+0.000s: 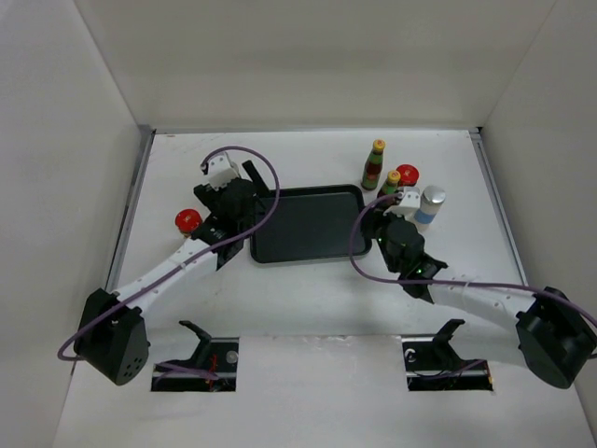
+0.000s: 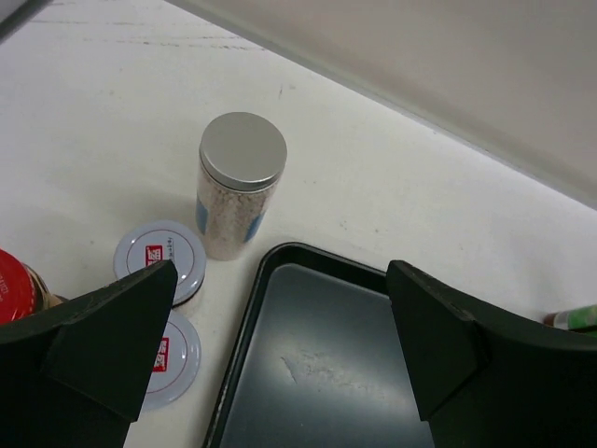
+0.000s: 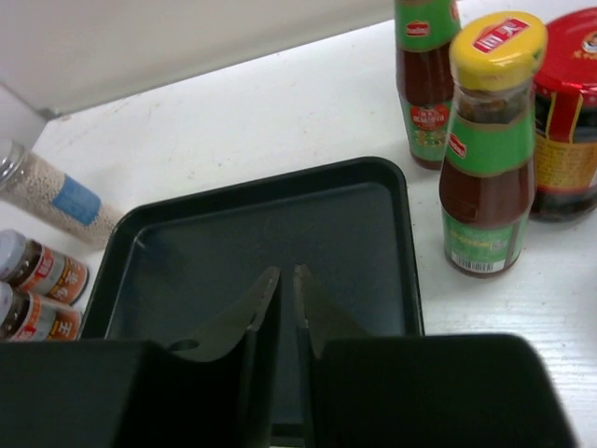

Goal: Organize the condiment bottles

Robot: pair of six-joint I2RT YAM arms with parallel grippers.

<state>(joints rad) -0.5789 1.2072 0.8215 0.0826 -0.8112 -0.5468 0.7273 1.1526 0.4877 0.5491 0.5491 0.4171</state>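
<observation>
bright even light, soft shadows; sheen on tray; right gripper blurred.

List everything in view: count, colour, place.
tray: one, black, table centre
sauce bottles: two, dark, yellow caps, green labels, off the tray's far right corner
red-capped jars: two, one beside the sauce bottles, one left of the tray
short jars: two, silver lids, side by side left of the tray
tall jars: two, white with blue, silver lids, one off the tray's far left corner, one right of the tray
table: one, white
left pincer: open, at the tray's left edge
right pincer: shut, at the tray's right edge
</observation>
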